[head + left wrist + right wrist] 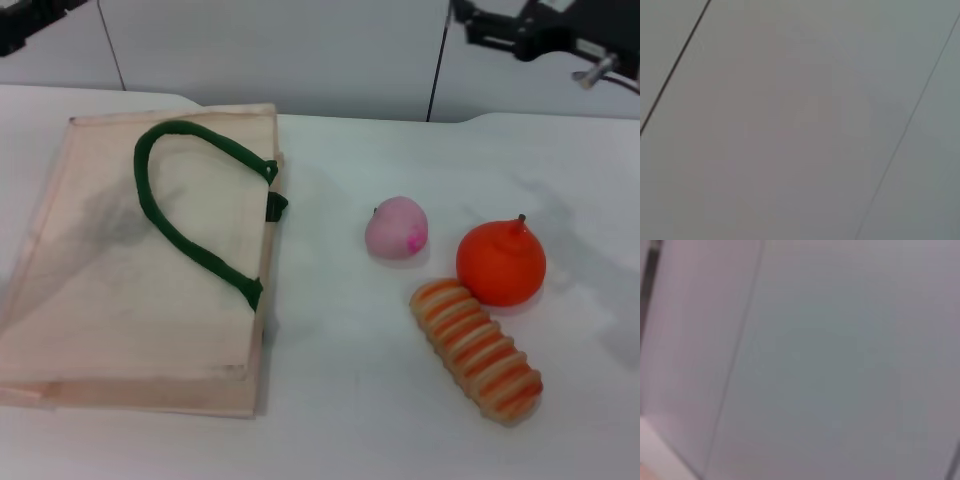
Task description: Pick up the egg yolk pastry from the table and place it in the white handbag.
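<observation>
The white handbag lies flat on the left side of the table, with its dark green handles resting on top of it. The egg yolk pastry is not in view in any frame. My left arm is raised at the far top left corner of the head view. My right arm is raised at the far top right, well above and behind the table things. Both wrist views show mostly grey wall panels with dark seams.
A pink round bun sits at mid-table. To its right is an orange round fruit with a stem. An orange-striped ridged roll lies in front of the fruit. The table is white.
</observation>
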Motion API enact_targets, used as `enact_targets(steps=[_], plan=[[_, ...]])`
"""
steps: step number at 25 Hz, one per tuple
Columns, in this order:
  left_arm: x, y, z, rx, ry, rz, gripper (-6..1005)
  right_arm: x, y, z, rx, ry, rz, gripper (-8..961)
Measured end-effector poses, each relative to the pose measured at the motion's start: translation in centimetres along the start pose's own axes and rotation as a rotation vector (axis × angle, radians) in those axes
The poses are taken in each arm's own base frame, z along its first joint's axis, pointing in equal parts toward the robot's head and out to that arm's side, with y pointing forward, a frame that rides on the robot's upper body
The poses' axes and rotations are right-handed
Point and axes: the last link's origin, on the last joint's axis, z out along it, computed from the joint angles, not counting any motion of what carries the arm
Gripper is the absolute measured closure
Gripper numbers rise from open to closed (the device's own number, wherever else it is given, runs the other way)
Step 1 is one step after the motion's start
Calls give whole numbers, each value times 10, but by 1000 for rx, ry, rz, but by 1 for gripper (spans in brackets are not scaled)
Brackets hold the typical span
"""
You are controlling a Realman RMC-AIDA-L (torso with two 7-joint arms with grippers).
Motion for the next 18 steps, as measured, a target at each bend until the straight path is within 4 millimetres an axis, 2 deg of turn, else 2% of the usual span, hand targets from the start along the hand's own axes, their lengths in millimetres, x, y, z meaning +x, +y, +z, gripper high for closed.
enact_targets(steps=[3, 8, 11, 13, 14, 18], plan=[[-13, -1, 3, 23, 43, 62, 500, 11, -9, -7, 50, -51, 42, 59], [-37, 3, 14, 98, 141, 214, 268, 37, -33, -31, 181, -224, 174, 59], [-47, 2, 19, 144, 207, 267, 195, 53, -44, -52, 279, -354, 200, 59], [-54, 1, 22, 176, 249, 287, 146, 72, -49, -71, 389, -420, 211, 59], [-58, 0, 22, 208, 266, 317, 122, 72, -49, -71, 389, -420, 211, 59], [-75, -4, 27, 317, 297, 377, 122, 94, -49, -89, 502, -428, 222, 59]])
